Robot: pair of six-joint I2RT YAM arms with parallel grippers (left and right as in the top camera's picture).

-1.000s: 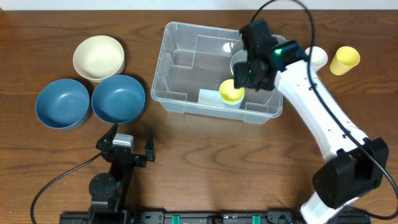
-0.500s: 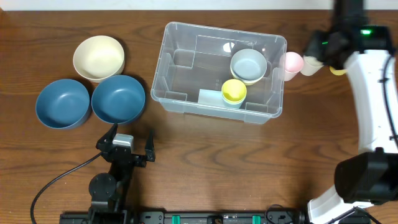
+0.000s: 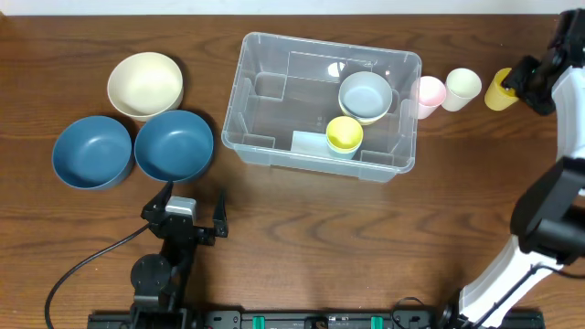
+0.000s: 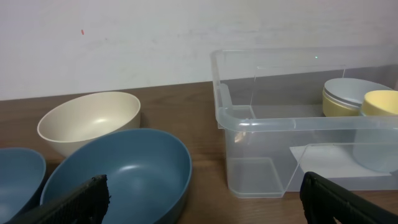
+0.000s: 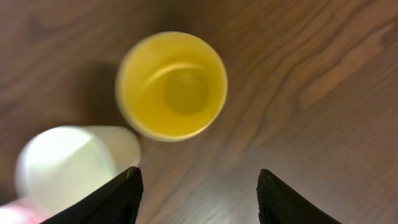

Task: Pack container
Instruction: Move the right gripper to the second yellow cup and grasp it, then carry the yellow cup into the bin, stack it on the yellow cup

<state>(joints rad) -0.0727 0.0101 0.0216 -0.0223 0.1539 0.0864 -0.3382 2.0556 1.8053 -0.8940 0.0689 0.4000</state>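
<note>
The clear plastic container [image 3: 274,68] stands at the table's middle and holds a grey bowl [image 3: 366,93] nested in a yellow one, and a yellow cup [image 3: 344,134]. It also shows in the left wrist view [image 4: 280,121]. To its right stand a pink cup [image 3: 430,90], a cream cup [image 3: 462,86] and a yellow cup [image 3: 500,89]. My right gripper [image 3: 535,84] is open and empty, hovering just right of the yellow cup [image 5: 171,86], with the cream cup [image 5: 68,165] at the lower left. My left gripper [image 3: 186,219] is open and empty near the front.
A cream bowl [image 3: 144,84] and two blue bowls [image 3: 174,144] [image 3: 91,152] sit left of the container. In the left wrist view the cream bowl [image 4: 90,121] and a blue bowl [image 4: 118,174] lie ahead. A white wall runs behind the table.
My right arm left the container, having let go of a yellow cup inside it, and swung right past the pink and cream cups to the other yellow cup. The left arm has not moved.
</note>
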